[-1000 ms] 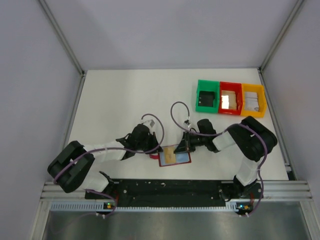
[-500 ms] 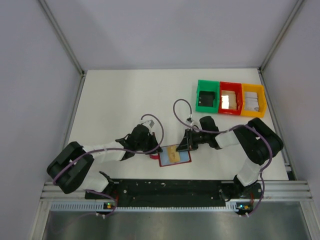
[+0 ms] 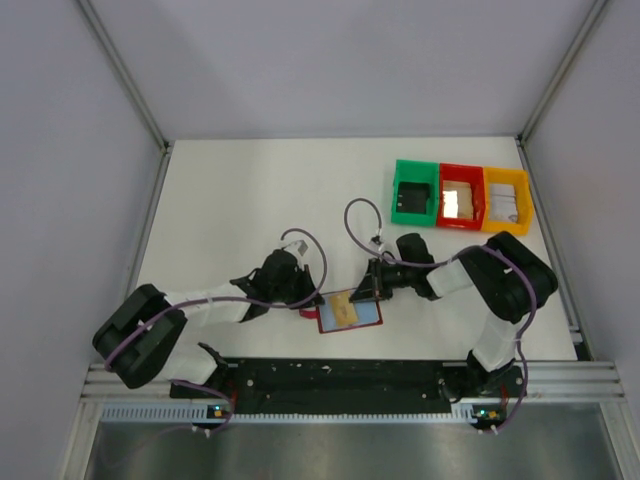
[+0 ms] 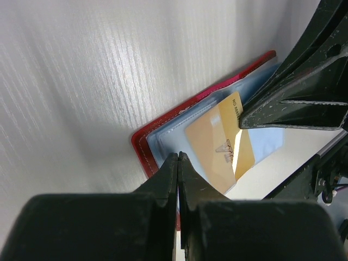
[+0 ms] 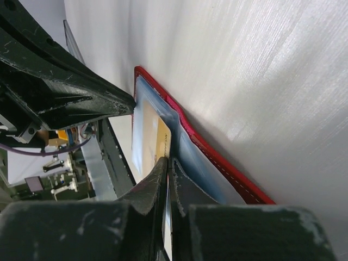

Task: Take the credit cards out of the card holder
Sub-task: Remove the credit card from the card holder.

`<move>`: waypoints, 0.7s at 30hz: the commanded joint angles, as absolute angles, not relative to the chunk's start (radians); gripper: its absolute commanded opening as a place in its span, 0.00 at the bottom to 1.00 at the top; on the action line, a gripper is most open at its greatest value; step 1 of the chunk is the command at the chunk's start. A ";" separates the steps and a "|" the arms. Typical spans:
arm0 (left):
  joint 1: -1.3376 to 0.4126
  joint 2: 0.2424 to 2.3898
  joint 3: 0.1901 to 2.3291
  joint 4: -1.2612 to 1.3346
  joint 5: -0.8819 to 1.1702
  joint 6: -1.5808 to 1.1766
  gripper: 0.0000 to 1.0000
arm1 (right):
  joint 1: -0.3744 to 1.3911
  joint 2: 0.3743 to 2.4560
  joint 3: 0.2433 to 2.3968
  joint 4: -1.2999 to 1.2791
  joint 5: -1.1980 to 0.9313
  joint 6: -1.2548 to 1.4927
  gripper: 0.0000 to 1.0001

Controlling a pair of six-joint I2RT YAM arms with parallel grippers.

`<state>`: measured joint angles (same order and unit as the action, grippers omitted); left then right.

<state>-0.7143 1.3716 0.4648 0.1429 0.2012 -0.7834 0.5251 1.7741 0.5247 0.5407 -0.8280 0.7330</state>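
Two grippers are down at the red card holder (image 3: 368,316), which lies open near my edge of the table (image 3: 250,200). My left gripper (image 4: 178,157) is pinched shut on its side edge and pins it down. My right gripper (image 5: 167,161) has just loosened and squeezed tight again on the corner of the tan card (image 4: 220,149) (a better bite, I think). That card sits crooked in its pocket, so a pull should free it.

Lab test cell, white table (image 3: 250,190), grey panel walls (image 3: 330,60)
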 commanded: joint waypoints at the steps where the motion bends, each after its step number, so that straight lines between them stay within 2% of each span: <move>1: -0.715 1.353 0.426 0.081 0.175 -0.769 0.00 | 0.529 1.743 0.549 0.497 -0.813 0.666 0.00; 11: -0.713 1.258 0.390 0.136 0.161 -0.716 0.00 | 0.468 1.599 0.617 0.128 -0.733 0.434 0.00; 21: -0.715 1.169 0.413 0.192 0.189 -0.628 0.20 | 0.451 1.574 0.611 0.098 -0.726 0.425 0.00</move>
<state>-0.7143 1.2121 0.3958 0.1368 0.1787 -0.6895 0.4656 1.5948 0.5915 0.1162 -0.7376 0.4625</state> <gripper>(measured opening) 0.153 0.004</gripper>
